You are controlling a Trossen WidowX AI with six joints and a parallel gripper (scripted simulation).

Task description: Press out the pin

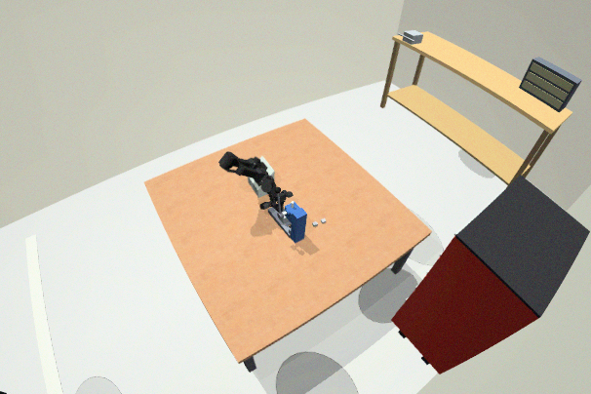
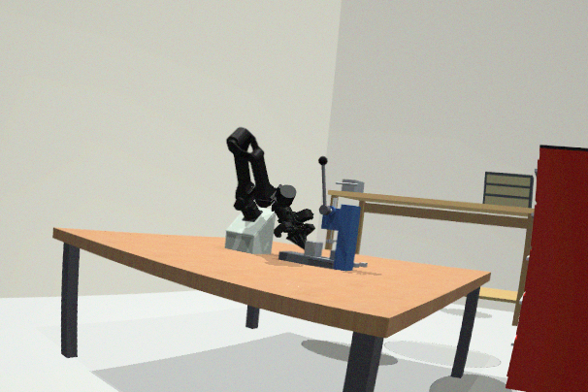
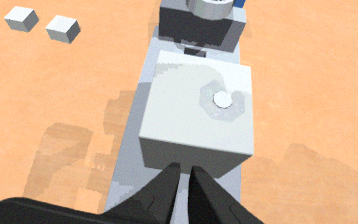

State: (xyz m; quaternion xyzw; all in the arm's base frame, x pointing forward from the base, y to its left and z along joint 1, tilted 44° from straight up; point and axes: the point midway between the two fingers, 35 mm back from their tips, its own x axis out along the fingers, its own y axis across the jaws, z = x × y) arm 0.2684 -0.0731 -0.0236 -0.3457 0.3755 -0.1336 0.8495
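The pale grey block [image 2: 313,248] [image 3: 185,100] sits flat on the press's long base [image 2: 291,257] [image 3: 131,165]. Its round white pin [image 3: 222,99] shows in the top face, right of centre. My gripper [image 3: 186,167] [image 2: 305,246] is shut and empty, with its fingertips at the block's near side, opposite the press column. The blue press [image 1: 297,228] [image 2: 347,238] stands at the base's far end. Its lever [image 2: 324,184] stands upright. In the wrist view, a round metal part [image 3: 210,8], seemingly the punch, is beyond the block, so the pin is not under it. I cannot make out the cup.
Two small pale cubes [image 1: 315,224] [image 1: 323,220] [image 3: 21,18] [image 3: 63,29] lie on the table [image 1: 215,273] [image 2: 272,283] beside the press. The blue column and upright lever rise in front of the arm. A wooden shelf [image 1: 473,63] and a red cabinet [image 1: 463,302] stand off the table.
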